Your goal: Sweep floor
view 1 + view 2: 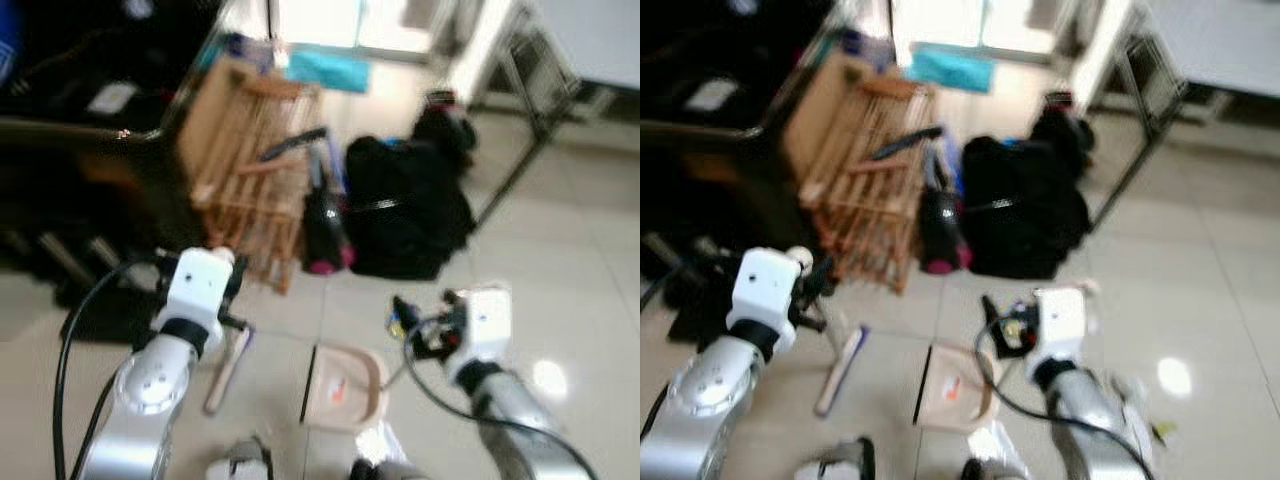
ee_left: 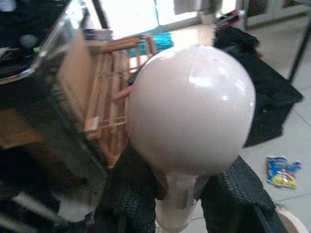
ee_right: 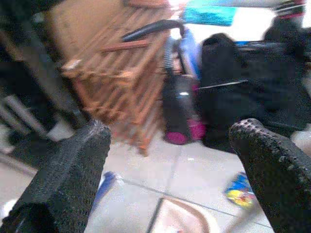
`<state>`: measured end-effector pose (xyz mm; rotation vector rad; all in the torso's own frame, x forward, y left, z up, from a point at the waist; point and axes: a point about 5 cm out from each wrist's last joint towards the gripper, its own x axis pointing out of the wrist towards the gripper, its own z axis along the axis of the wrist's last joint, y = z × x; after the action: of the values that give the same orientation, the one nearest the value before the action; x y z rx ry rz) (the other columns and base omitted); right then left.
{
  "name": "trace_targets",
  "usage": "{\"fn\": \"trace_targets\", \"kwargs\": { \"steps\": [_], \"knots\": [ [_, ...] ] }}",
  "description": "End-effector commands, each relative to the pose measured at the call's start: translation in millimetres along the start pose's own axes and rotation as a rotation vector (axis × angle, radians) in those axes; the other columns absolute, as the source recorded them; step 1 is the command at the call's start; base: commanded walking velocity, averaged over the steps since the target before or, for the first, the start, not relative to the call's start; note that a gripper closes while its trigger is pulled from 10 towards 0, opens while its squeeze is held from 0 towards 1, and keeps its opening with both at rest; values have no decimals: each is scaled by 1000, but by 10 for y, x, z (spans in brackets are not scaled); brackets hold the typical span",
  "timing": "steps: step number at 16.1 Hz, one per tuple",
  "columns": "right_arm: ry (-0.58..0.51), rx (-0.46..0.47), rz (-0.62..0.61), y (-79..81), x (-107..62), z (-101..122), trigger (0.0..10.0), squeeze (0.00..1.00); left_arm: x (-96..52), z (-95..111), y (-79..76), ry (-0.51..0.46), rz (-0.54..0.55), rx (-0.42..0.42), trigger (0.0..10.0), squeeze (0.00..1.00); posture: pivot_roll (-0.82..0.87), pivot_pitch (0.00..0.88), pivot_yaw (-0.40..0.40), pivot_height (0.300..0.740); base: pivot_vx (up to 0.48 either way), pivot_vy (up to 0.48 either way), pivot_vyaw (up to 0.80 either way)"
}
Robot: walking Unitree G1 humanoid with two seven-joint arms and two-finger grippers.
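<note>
My left gripper [image 1: 236, 285] is shut on the top of a short broom, and the handle's rounded pale knob [image 2: 190, 107] stands out between its black fingers [image 2: 131, 194]. The broom's brush end [image 1: 228, 368] rests on the tiled floor just below that hand. A beige dustpan [image 1: 342, 388] lies on the floor between my two arms. Above the dustpan's right side, my right gripper [image 3: 172, 133] is open, its fingers wide apart with nothing between them. A yellow and blue wrapper [image 3: 238, 191] lies on the tiles beyond the dustpan [image 3: 181, 219].
A wooden rack [image 1: 252, 170] leans ahead on the left, with a black and pink handheld vacuum [image 1: 322, 228] and a black bag [image 1: 405, 205] beside it. Dark furniture [image 1: 70, 170] stands at left. A metal table frame [image 1: 520, 150] is at right, and open tiles [image 1: 570, 290] lie in front of it.
</note>
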<state>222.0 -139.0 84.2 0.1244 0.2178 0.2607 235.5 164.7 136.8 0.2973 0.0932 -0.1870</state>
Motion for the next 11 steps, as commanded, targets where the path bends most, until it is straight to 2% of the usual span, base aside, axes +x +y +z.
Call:
{"fn": "trace_targets", "kwargs": {
  "steps": [1,2,4,8,9,11],
  "knots": [
    [20,10,-31,-77,-43,-44,10000,0,-17,86,-6,-52,-1,13,10000,0,75,127,-37,740,0,-442,0],
    [34,-21,-45,-114,-48,-71,10000,0,-19,88,-11,-53,0,7,10000,0,76,128,-38,740,0,-450,0],
    [38,-22,-51,-136,-58,-79,10000,0,-21,84,-12,-47,0,5,10000,0,74,129,-43,740,0,-452,0],
    [35,-4,-42,-143,-97,-73,10000,0,-26,29,34,-16,22,-40,10000,0,76,134,-53,740,0,0,0],
    [40,-2,-36,-140,-100,-74,10000,0,-42,18,28,-6,18,-75,10000,0,80,133,-56,740,0,0,0],
    [42,-5,-17,-129,-70,-65,10000,0,-65,13,25,2,12,-77,10000,0,88,139,-64,740,0,480,0]
  ]
}}
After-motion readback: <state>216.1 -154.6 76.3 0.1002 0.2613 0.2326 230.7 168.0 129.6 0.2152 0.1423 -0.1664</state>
